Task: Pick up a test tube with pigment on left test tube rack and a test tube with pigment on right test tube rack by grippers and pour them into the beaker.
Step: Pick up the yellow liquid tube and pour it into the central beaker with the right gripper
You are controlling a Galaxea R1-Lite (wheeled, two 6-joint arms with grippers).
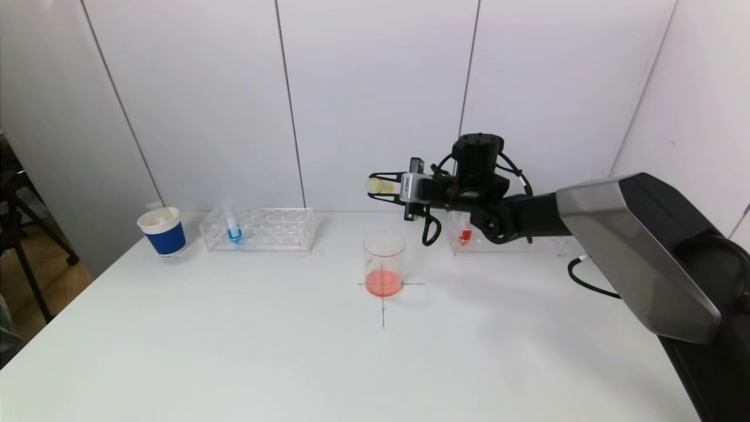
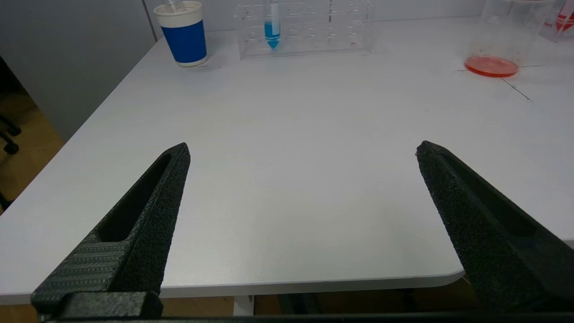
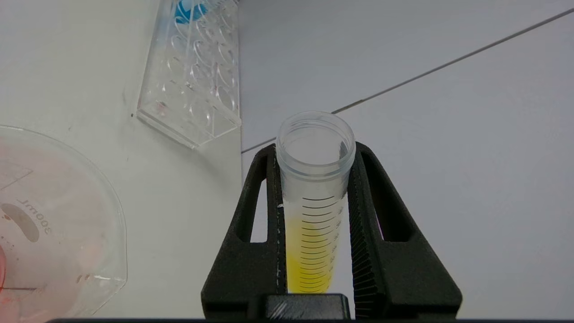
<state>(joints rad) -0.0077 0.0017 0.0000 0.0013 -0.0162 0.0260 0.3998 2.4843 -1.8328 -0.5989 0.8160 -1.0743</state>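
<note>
My right gripper (image 1: 372,186) hangs in the air behind and above the beaker (image 1: 384,264), shut on a test tube (image 1: 382,186) that lies about level with its open mouth pointing left. In the right wrist view the tube (image 3: 314,202) sits between the jaws of the right gripper (image 3: 314,150), with yellow pigment in its lower part. The beaker (image 3: 54,224) holds some red-orange liquid. The left rack (image 1: 258,230) holds a blue-pigment tube (image 1: 233,228). The right rack (image 1: 510,241) holds a red-pigment tube (image 1: 465,234). My left gripper (image 2: 302,148) stands open and empty over the table's near edge.
A blue and white paper cup (image 1: 162,231) stands left of the left rack. A black cross is drawn on the white table (image 1: 234,328) under the beaker. The right arm's body reaches in from the right over the right rack.
</note>
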